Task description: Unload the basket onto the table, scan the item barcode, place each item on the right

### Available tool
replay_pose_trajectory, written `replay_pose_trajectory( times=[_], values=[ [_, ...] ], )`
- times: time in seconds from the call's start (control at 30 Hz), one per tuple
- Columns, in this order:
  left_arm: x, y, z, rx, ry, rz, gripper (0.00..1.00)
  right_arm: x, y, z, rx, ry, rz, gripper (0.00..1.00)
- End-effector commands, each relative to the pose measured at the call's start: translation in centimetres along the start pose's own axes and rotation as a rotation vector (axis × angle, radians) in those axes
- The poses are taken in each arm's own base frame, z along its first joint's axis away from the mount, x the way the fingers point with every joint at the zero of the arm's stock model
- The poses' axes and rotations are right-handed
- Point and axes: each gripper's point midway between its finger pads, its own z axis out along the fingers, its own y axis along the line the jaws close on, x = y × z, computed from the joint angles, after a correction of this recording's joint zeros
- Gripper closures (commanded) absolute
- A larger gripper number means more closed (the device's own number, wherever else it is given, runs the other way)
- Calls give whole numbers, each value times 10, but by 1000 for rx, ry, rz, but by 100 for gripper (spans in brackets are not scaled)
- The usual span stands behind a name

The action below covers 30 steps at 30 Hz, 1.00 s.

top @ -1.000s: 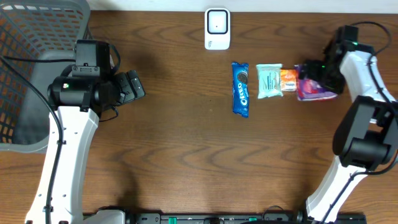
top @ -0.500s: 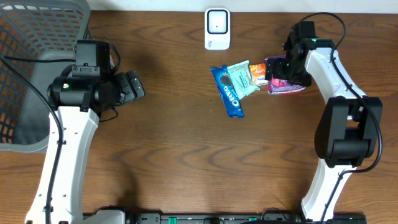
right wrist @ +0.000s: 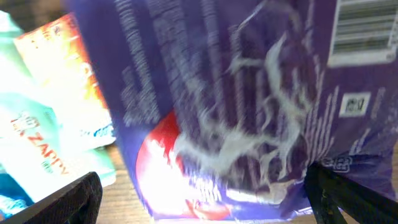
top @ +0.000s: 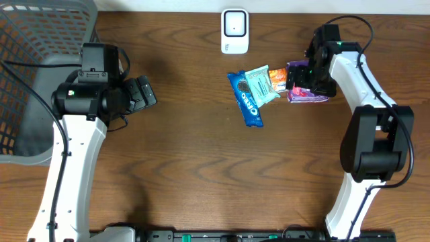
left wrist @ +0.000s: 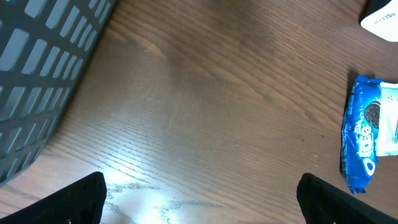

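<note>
1. At 10 o'clock on the table (top: 188,168) sits the grey basket (top: 27,74). It plays no part in this step, so I leave it alone.
2. The left pincer (top: 149,93) hangs over bare wood at 9 o'clock, released and carrying nothing. I would park it there, since its wrist camera gives me a side look at the snacks.
3. The scanner (top: 234,30), a white unit, lies at 12 o'clock by the far edge. This is where the code has to end up facing.
4. The Oreo pack (top: 246,99), the teal packet (top: 261,85) overlapping it, and the orange packet (top: 278,79) form a tight cluster at 1 o'clock. They crowd my item, so I judge a sideways drag would shove them. I want a straight lift.
5. The purple packet (top: 308,96), which I take to be the item to scan, lies flat at the 3 o'clock end of that cluster, touching the orange packet.
6. The right pincer (right wrist: 202,199) hovers directly over the purple packet, jaws spread wide and gripping nothing yet.
   - The barcode (right wrist: 364,28) shows at 1 o'clock in the wrist view, facing up.
   - I would close on the foil well away from that corner so the fingers never cover the code.
   - The wrapper looks crinkly and slick, so I would squeeze firmly.
   - Then I would lift clear and turn the barcode toward the scanner, at 10 o'clock from the packet.
</note>
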Motion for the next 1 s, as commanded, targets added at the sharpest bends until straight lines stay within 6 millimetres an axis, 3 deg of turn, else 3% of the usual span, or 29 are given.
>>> replay_pose_trajectory(
  times=[0.0,0.17,0.6,0.8,0.97],
  values=[
    [-2,2,0,-12,-6,-4,2,-5,12,-31,-20,-72,-5,1],
    [-2,2,0,-12,-6,-4,2,-16,-11,-42,80,-132,13,1],
    [-2,2,0,-12,-6,-4,2,-10,-78,-22,128,-96,132,1],
    [-2,2,0,-12,-6,-4,2,-5,-81,3,-26,-107,156,2],
    [-2,2,0,-12,-6,-4,2,-12,-66,12,-264,-164,177,14]
  ],
)
